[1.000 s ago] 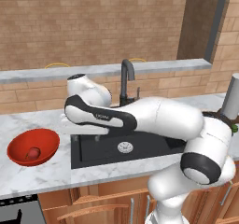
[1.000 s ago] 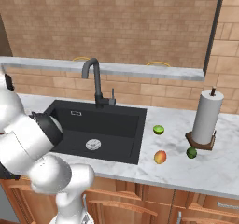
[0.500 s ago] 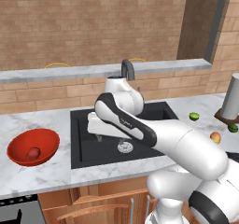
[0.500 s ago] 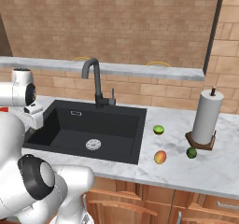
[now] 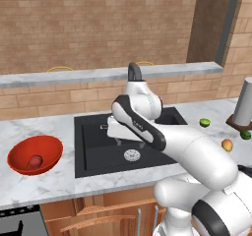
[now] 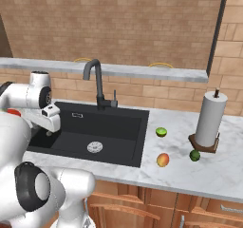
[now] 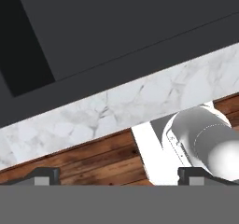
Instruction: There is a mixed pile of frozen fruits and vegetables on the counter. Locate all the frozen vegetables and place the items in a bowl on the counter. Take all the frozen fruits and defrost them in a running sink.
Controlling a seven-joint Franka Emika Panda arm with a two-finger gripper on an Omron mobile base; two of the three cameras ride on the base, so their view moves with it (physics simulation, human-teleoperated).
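The glossy red bowl (image 5: 15,154) sits on the marble counter (image 5: 44,181) left of the sink (image 5: 93,151) and holds a dull red vegetable (image 5: 34,161). My gripper (image 5: 114,134) (image 6: 47,127) (image 7: 120,176) hangs open and empty over the black basin (image 7: 116,17), near its front rim. Right of the sink lie the yellow-green ball (image 5: 204,122) (image 6: 161,132), the orange-yellow fruit (image 5: 227,144) (image 6: 163,159) and the dark green vegetable (image 5: 245,134) (image 6: 194,155), all apart from the gripper.
The dark gooseneck faucet (image 6: 97,82) rises behind the basin, with the silver drain (image 6: 95,147) in its floor. A paper towel roll (image 6: 210,120) on a wooden stand sits beside the dark green piece. A grey ledge (image 5: 64,76) runs along the brick wall.
My arm has swung right, from beside the bowl to over the sink. The jaws stayed open and empty. The produce pieces have not moved.
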